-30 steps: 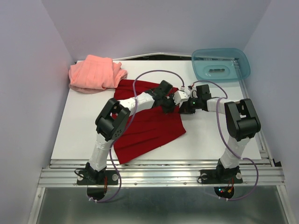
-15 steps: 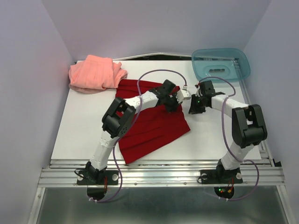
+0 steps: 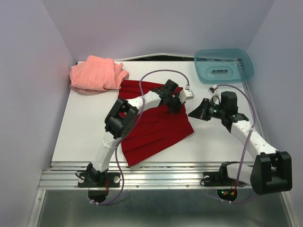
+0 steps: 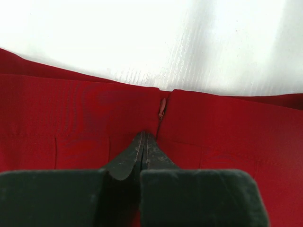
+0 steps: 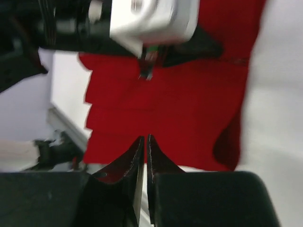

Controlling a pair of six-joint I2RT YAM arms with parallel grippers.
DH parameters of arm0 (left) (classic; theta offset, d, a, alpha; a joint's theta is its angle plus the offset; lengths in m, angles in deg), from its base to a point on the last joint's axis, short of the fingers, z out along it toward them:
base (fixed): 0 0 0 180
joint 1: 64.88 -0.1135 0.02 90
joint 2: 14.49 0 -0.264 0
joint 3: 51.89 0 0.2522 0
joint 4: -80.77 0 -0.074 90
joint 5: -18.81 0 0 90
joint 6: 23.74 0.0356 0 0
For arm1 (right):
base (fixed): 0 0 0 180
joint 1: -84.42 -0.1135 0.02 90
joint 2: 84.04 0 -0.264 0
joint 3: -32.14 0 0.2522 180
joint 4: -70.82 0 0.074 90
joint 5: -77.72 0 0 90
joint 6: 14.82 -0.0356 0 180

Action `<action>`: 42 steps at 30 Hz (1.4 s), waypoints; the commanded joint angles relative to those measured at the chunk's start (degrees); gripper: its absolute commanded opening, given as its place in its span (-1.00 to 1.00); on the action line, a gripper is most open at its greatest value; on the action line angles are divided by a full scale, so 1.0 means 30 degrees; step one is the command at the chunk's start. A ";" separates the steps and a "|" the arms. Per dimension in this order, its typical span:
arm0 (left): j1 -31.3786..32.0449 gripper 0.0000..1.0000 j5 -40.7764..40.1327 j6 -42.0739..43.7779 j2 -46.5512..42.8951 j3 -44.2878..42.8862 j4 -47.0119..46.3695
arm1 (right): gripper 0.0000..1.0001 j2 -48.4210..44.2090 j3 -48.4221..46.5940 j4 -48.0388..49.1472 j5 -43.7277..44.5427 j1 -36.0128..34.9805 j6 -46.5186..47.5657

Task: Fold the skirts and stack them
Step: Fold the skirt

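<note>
The deep red pleated skirt (image 3: 151,130) lies spread flat in the middle of the white table (image 3: 80,123). My left gripper (image 3: 176,108) is at its right upper edge. In the left wrist view its jaws are shut, tips (image 4: 144,135) pinching the red skirt (image 4: 71,109) at the waistband just below the zip. The salmon-pink skirt (image 3: 97,74) lies rumpled at the back left, touching the red one's far corner. My right gripper (image 3: 191,114) hovers just right of the red skirt, shut and holding nothing (image 5: 145,138); the red skirt (image 5: 189,104) lies beyond its tips.
A translucent teal tray (image 3: 223,65) stands at the back right corner. Purple walls close in the left, back and right sides. The left arm's white wrist (image 5: 151,19) crosses the top of the right wrist view. The metal rail (image 3: 161,176) runs along the near edge.
The left gripper dragged the red skirt slightly to the right. The right arm has risen and drawn outward, its gripper now clear of the skirt's edge.
</note>
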 commanded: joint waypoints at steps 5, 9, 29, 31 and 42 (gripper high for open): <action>-0.0265 -0.87 0.0976 -0.0793 0.1099 -0.0870 0.1630 | -0.85 0.1177 0.5300 0.8407 -0.3475 -0.1566 -0.6006; -0.0294 -0.87 0.1006 -0.0910 0.1099 -0.0812 0.1513 | -0.88 0.4065 0.4307 0.6806 -0.1805 -0.1566 -0.4102; -0.1990 -0.19 0.1503 -0.2723 -0.3937 -0.0721 0.1658 | -0.92 0.7369 0.6905 0.6554 0.0219 -0.4665 -1.1822; -0.2546 -0.19 0.1765 -0.3746 -0.3999 -0.0957 0.1922 | -0.88 0.6370 0.7787 0.8140 0.0452 -0.5517 -1.5007; -0.4396 -0.23 0.5193 -0.5833 -0.5841 0.4546 -0.1590 | -0.28 0.2236 0.0912 0.5399 0.3290 -0.4674 -0.8122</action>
